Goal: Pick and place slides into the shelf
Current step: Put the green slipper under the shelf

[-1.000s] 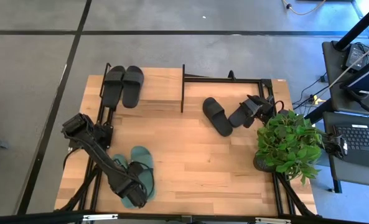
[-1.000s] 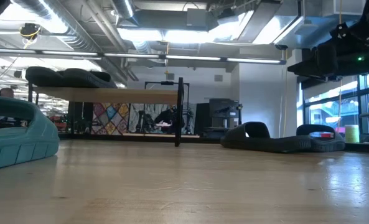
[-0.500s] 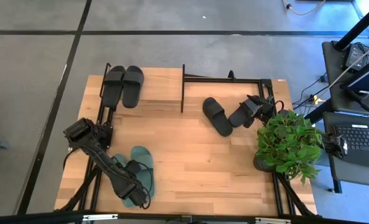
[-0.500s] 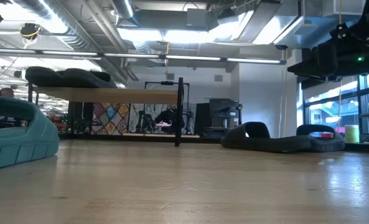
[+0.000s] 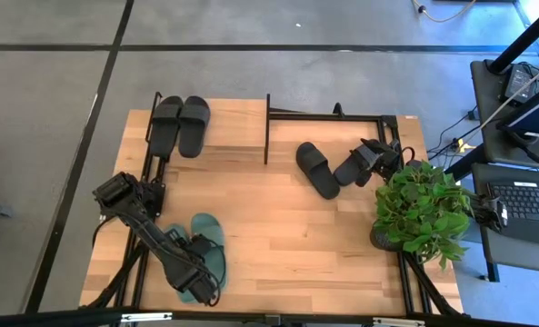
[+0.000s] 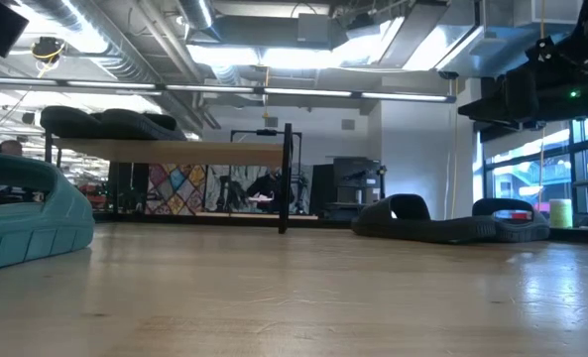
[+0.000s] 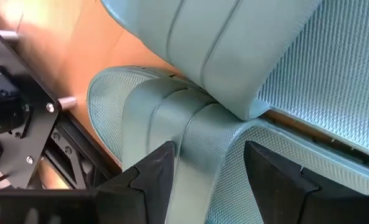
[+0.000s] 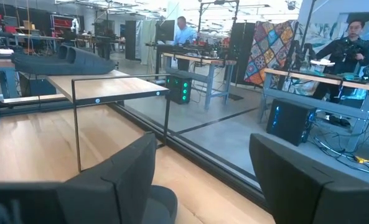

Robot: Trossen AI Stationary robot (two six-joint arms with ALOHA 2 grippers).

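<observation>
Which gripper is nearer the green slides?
Left. The left gripper sits right over the green slides at the table's near-left, fingers straddling a strap. The right gripper waits far across, by the plant.

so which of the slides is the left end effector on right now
The green slide nearest the table's front edge: the left end effector straddles its strap. The other green slide lies beside it, untouched.

High view: straight down, whole table [image 5: 287,245]. Low view: tabletop height, level. Left wrist view: tight on green slide [image 7: 221,81]. High and low share shelf [image 5: 237,127].
</observation>
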